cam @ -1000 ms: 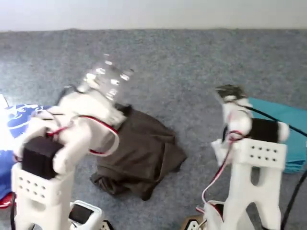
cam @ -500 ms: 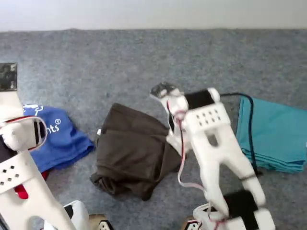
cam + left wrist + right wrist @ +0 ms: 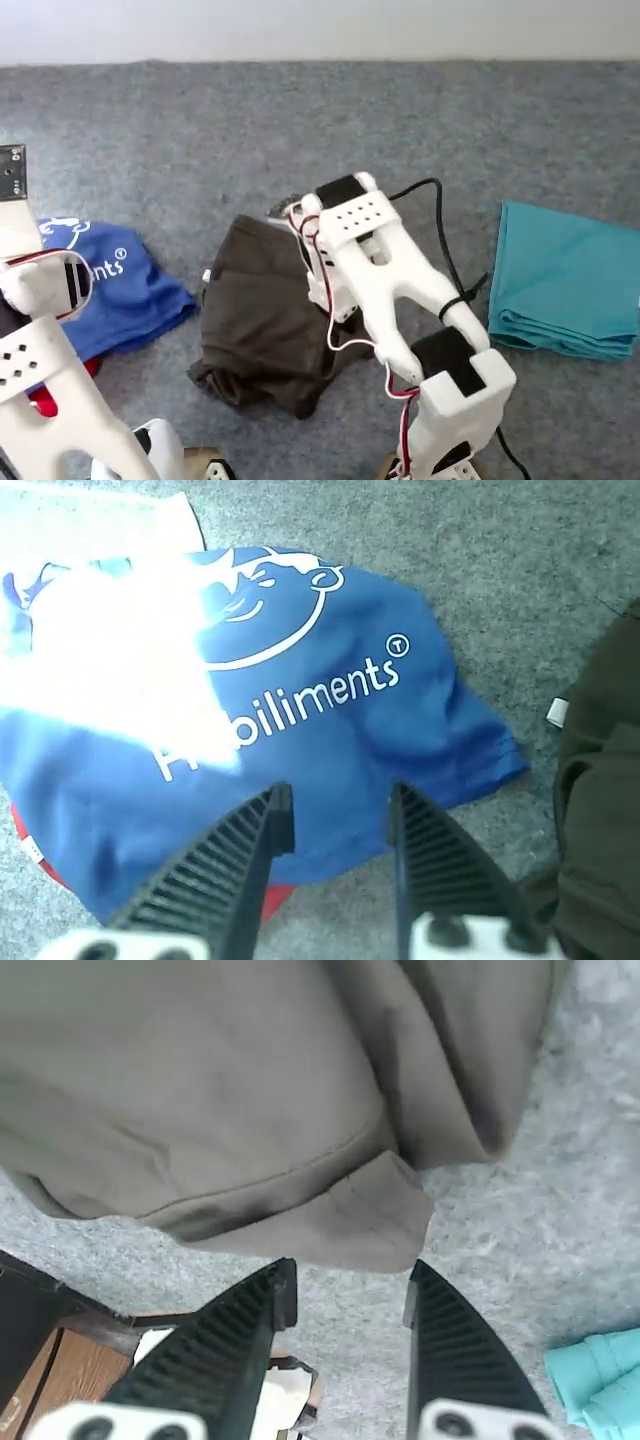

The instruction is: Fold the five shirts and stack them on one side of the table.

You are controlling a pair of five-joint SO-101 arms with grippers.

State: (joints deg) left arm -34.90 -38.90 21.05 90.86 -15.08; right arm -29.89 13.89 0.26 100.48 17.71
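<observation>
The brown shirt (image 3: 265, 320) lay crumpled in the middle of the grey worktop (image 3: 400, 120), nearer its front edge. The right arm (image 3: 380, 280) stretched over that shirt's right part. The right claw (image 3: 345, 1285) hung over a folded hem of the brown cloth, its fingers apart with a moderate gap and nothing between them. By the left edge sat a blue shirt (image 3: 125, 290) with white print, a red cloth (image 3: 40, 400) peeking from under it. The left claw (image 3: 335, 810) hovered over the blue shirt, likewise parted and empty. A teal shirt (image 3: 565, 280) lay neatly folded by the right edge, well apart from the others.
</observation>
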